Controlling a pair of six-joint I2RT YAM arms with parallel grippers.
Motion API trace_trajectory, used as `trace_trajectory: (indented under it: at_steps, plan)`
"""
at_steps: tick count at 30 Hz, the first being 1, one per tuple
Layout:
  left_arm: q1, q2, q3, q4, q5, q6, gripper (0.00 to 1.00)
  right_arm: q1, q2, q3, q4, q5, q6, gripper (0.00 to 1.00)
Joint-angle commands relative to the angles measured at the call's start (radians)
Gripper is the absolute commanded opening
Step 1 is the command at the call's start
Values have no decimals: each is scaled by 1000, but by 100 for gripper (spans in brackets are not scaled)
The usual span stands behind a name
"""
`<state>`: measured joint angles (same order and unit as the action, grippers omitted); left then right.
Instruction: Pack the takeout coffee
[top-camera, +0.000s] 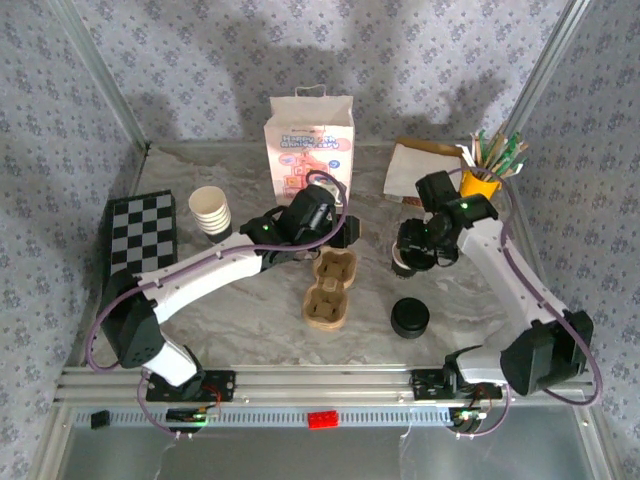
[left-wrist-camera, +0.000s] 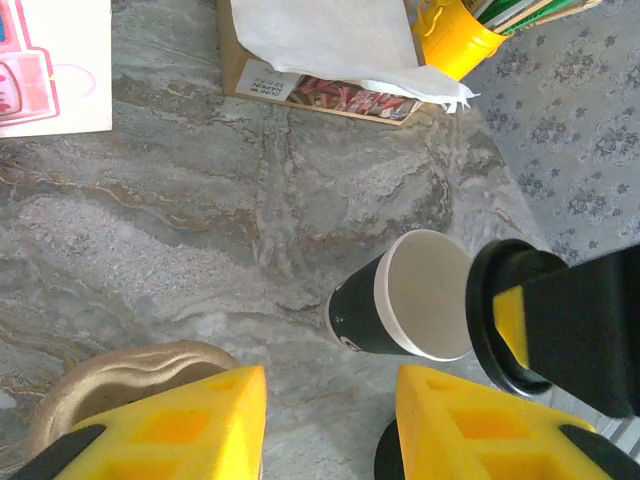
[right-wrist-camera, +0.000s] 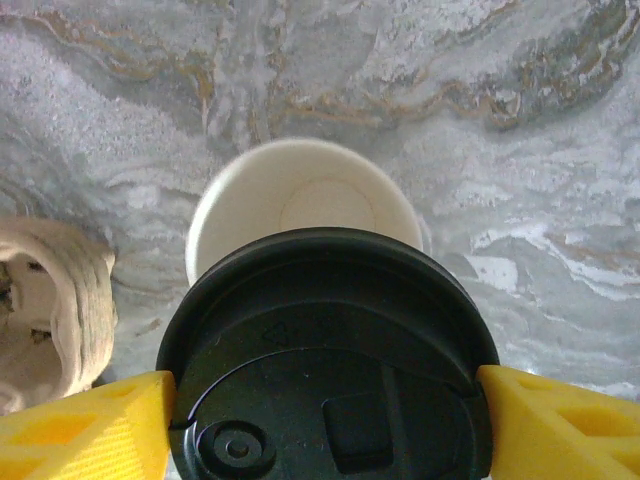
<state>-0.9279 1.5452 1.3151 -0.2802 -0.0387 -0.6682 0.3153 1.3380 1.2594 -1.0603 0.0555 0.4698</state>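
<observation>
The right tool (right-wrist-camera: 325, 425) grips the stiff-looking black lid (right-wrist-camera: 325, 330) by its rim, close by the mouth of the probably light, crushable paper cup (right-wrist-camera: 300, 195) standing on the worktop (right-wrist-camera: 520, 120) beside the pulp carrier (right-wrist-camera: 50, 300), while the left tool (left-wrist-camera: 330, 430) hangs released.

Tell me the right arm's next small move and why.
Probably ease the black lid, clamped in the right jaws, further over the open cup before lowering: in the right wrist view it covers only part of the cup's mouth.
</observation>
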Motion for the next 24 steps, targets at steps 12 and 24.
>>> trace_trajectory:
  at_steps: [12,24]
  plan:
    - [30,62,18,44,2,-30,38,-7,128,27,76,27,-40,78]
    - [37,73,16,42,12,-35,39,15,171,13,74,45,-33,80]
